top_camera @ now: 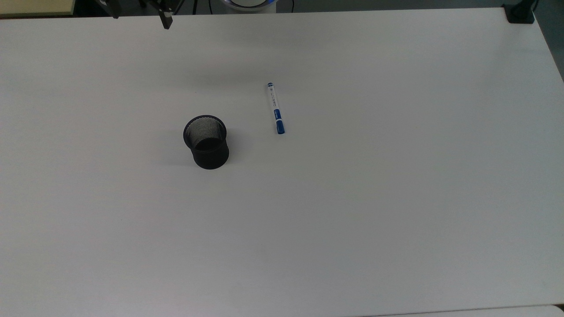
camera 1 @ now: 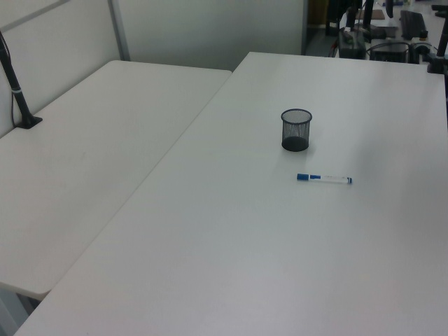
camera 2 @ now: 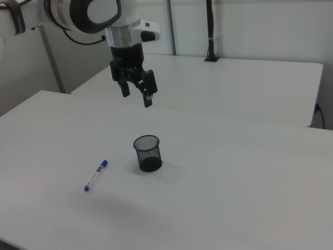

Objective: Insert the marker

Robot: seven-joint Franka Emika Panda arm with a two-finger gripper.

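Marker (top_camera: 276,108) lying flat on the white tabletop (top_camera: 396,198)
The tool (camera 2: 136,95) is hanging spread wide and empty above the black mesh cup (camera 2: 148,153).

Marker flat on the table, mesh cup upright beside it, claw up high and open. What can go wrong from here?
1. The marker is slim and lies flat on the table; the open claw could scrape the surface or roll it away.
2. The mesh cup stands free and looks light; a marker tip catching its rim could tip it.
3. Grasped horizontally, the marker needs reorienting before insertion and may slip.
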